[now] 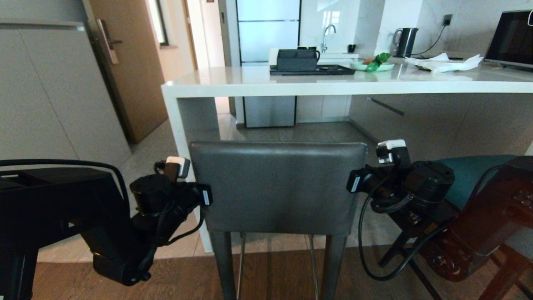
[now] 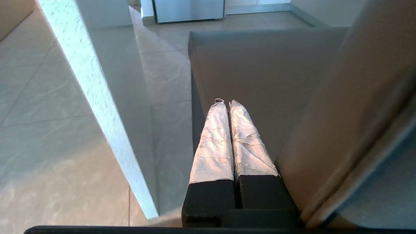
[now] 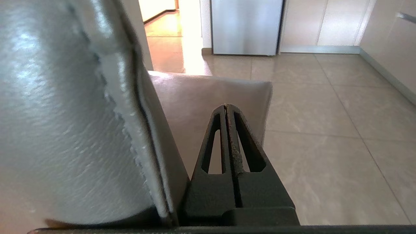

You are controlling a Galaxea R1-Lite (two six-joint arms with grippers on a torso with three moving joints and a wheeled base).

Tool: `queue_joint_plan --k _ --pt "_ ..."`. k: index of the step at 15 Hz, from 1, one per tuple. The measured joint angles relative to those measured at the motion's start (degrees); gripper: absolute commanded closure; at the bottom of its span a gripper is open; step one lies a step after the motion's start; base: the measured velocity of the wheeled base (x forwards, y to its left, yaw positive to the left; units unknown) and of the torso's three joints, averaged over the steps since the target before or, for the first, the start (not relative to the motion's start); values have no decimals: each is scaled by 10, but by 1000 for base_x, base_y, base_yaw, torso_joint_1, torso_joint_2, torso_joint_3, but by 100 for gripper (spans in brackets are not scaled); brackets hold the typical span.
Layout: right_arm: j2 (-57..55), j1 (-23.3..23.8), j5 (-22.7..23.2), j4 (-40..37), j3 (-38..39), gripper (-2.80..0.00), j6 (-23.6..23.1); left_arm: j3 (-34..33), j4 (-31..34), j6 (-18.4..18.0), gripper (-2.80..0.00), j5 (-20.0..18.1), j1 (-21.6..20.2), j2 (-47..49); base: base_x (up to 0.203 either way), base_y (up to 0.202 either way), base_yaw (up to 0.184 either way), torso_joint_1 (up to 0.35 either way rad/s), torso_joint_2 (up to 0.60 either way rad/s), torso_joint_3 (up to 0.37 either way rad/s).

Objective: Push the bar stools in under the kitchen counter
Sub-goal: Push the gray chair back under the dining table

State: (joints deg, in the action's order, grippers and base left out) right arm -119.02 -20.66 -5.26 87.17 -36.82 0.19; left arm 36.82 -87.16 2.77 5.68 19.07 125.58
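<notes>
The grey stool point(image 1: 278, 187), with its square low back, grey legs and thin metal footrest, stands in front of you, its seat reaching in beneath the white tabletop point(image 1: 333, 83) beside the slab side panel point(image 1: 195, 125). Your left gripper point(image 2: 226, 103) lies along the back's left edge with fingers point(image 2: 213, 143) closed on nothing; your right gripper point(image 3: 226, 106) lies along the right edge, fingers point(image 3: 239, 143) likewise pressed together and empty. Open tiled floor point(image 1: 291, 131) continues under the tabletop ahead of the stool. The teal stool point(image 1: 474, 175) stands to the right, behind your right arm. On the tabletop, a dark tray point(image 1: 312, 70) carries a dark caddy point(image 1: 296, 59), and a pale plate point(image 1: 372, 66) holds green vegetables point(image 1: 377, 61).
</notes>
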Motion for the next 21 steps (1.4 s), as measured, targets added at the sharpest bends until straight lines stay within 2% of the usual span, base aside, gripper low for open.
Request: queue_joint_plan --k 18,21 --pt "-20 0 -5 0 -17 0 -2 -5 -1 0 0 0 3 -1 188 0 2 2 2 3" --pt "-20 0 -9 -2 -16 0 -2 -12 0 0 0 1 6 -4 80 0 1 5 -1 2"
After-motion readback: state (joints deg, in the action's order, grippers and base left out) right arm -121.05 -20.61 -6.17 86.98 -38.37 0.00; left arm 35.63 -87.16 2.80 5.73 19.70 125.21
